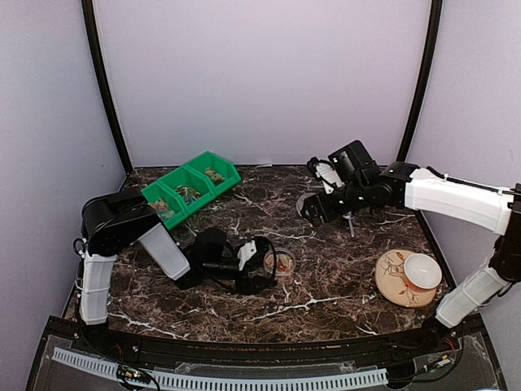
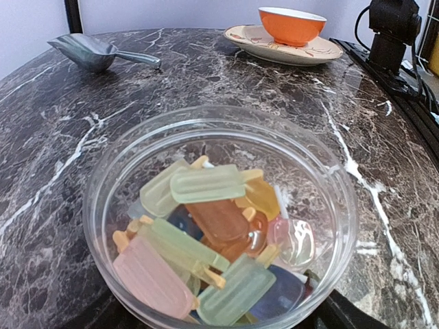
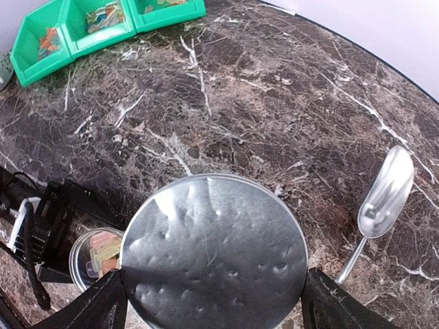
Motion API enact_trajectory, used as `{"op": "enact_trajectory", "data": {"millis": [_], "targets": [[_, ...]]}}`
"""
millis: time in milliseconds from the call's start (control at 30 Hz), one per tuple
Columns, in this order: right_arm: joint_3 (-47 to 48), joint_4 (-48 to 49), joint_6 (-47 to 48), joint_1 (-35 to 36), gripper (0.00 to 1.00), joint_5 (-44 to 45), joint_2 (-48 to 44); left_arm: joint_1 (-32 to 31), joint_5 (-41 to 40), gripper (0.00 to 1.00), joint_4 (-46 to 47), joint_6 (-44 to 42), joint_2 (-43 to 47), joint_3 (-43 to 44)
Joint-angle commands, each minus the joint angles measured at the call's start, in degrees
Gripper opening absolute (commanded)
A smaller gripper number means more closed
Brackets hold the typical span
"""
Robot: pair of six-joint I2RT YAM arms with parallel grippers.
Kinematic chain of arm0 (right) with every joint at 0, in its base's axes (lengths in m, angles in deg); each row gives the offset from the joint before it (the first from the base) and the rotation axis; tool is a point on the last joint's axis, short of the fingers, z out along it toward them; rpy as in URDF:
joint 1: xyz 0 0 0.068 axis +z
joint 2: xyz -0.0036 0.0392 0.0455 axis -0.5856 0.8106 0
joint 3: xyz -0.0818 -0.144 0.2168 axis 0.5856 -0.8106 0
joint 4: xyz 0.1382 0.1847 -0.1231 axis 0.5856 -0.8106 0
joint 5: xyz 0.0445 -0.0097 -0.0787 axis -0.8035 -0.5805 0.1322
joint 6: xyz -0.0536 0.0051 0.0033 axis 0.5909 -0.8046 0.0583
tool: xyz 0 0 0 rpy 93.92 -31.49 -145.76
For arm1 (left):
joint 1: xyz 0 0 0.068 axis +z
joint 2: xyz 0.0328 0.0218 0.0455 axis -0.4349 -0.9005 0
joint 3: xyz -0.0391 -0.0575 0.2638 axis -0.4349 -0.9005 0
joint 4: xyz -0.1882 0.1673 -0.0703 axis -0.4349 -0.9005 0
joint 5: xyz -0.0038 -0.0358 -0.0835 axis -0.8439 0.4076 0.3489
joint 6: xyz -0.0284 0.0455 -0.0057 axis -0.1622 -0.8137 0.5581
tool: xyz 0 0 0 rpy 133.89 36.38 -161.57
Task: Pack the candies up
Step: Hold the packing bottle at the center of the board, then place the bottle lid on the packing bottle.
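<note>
1. Top view, centre: the left gripper [image 1: 260, 265] lies low over the marble table [image 1: 342, 305]. Its tip is at the left side of a glass bowl [image 1: 291, 257]. The candies [image 1: 282, 263] show as an orange-red patch inside the bowl.
2. Top view, right of centre: the right gripper [image 1: 313, 208] hangs above the table with a round metal lid [image 1: 306, 202] at its tip.
3. Top view, elsewhere: a green bin tray [image 1: 181, 173] with three compartments sits upper left, with more candies in it. A plate [image 1: 389, 287] carrying a small bowl [image 1: 422, 270] sits lower right.
4. Left wrist view: the glass bowl fills the lower frame, holding popsicle-shaped candies in green, pink, orange, yellow and blue.
5. Left wrist view: only dark slivers of this claw show at the bottom corners, with the bowl between them. Cannot tell whether they touch the glass.
6. Left wrist view: a metal scoop [image 2: 89, 51] lies upper left. The plate and small bowl are at the upper right.
7. Right wrist view: the lid's dented face fills the lower centre. The fingers [image 3: 113, 305] are spread wide and clamped on its opposite edges, so the lid is held.
8. Right wrist view: the scoop lies at the right, the bin tray is upper left, and the glass bowl of candies is lower left beside the left gripper.
</note>
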Motion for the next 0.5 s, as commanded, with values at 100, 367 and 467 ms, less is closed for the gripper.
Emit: {"op": "enact_trajectory", "data": {"millis": [100,367,467], "targets": [[-2.4,-2.2,3.0,2.7,0.86,-3.5,-3.7,-2.9,3.2,0.79,-7.5,-2.4,-2.4,1.0],[-7.4,-5.5,5.2,5.3,0.86,-7.2,-7.5,-5.2,3.2,0.77,-6.1,-1.7,-2.9,1.3],[-9.1,-6.4,5.8,6.9,0.86,-8.5,-8.5,-5.6,3.2,0.77,-5.5,-1.0,-3.2,1.6]]}}
